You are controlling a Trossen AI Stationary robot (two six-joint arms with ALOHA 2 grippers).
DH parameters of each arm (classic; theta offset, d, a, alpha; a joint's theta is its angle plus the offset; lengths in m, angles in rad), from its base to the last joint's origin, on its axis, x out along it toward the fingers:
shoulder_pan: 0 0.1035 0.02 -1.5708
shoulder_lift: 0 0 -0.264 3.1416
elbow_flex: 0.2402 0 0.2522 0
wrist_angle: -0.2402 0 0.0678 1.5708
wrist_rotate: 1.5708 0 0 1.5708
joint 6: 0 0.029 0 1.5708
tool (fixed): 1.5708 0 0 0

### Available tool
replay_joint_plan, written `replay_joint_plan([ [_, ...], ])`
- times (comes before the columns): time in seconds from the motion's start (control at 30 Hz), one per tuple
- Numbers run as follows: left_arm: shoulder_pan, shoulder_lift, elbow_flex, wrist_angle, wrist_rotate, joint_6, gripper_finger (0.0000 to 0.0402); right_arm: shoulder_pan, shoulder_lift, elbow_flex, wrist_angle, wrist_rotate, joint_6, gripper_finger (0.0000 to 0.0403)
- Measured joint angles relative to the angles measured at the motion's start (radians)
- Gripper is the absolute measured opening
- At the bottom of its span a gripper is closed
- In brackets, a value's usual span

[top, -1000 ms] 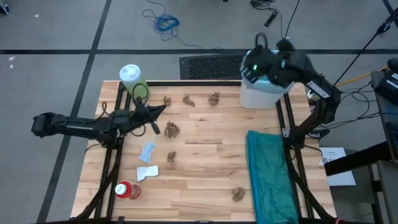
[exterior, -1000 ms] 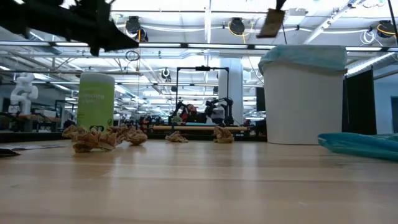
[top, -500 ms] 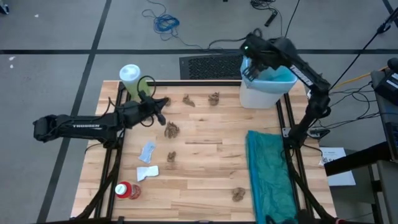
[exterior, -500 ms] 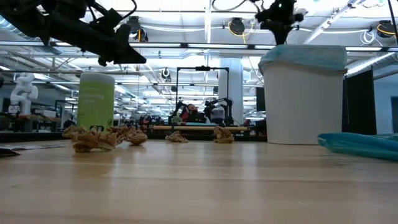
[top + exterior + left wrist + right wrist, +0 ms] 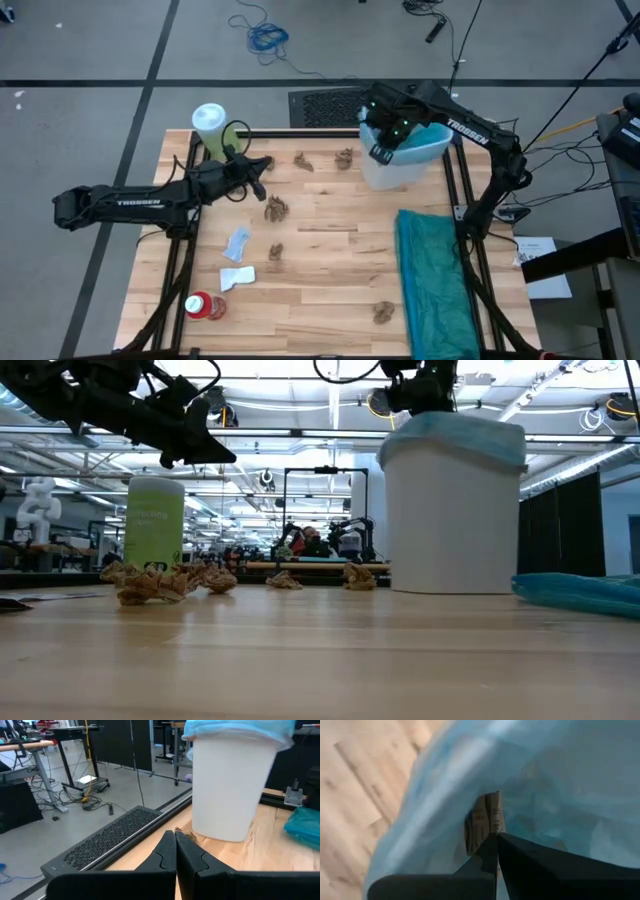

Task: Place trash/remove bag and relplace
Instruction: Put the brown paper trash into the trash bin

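Over the bag (image 5: 560,780), right pincer (image 5: 496,836) closed, cardboard piece (image 5: 485,820) just beyond its tips.

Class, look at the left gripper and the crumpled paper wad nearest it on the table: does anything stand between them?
Nothing visible does. The left gripper, shut, hangs above bare wood, and the nearest paper wad lies beside it in the open.

— What has changed?

— My right hand (image 5: 381,152) has swung from the wastebasket's (image 5: 385,172) far rim across to its left side. The wastebasket, lined with the bag (image 5: 432,137), has slid left along the bench (image 5: 330,250) and now tilts.

— And your left hand?

— My left hand (image 5: 262,165) moved forward toward the paper wads (image 5: 276,208).
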Motion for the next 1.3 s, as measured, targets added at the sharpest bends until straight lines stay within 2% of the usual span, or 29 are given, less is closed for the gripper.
replay_joint_plan([
  [0.13,0.000,0.000,0.003,0.004,0.054,0.000,0.0000,0.032,-0.003,0.000,-0.005,0.013,-0.001,0.0000],
  [0.27,0.000,0.032,0.042,-0.003,0.118,0.000,0.0000,0.037,-0.023,0.000,-0.016,0.138,-0.004,0.0000],
  [0.37,0.008,0.095,0.081,-0.001,0.127,0.043,0.0006,0.035,-0.049,0.000,-0.022,0.205,-0.006,0.0000],
  [0.57,0.047,0.292,0.198,-0.001,0.241,0.079,0.0053,0.032,-0.124,0.000,-0.019,0.216,-0.037,0.0010],
  [0.8,0.089,0.580,0.390,-0.011,0.363,0.133,0.0107,0.033,-0.196,0.000,-0.004,0.217,-0.037,0.0059],
  [1.03,0.122,0.842,0.607,-0.125,0.417,0.189,0.0119,0.033,-0.227,0.001,0.004,0.214,-0.037,0.0100],
  [1.3,0.170,1.020,0.789,-0.226,0.435,0.211,0.0119,0.033,-0.227,0.001,0.006,0.213,-0.037,0.0116],
])
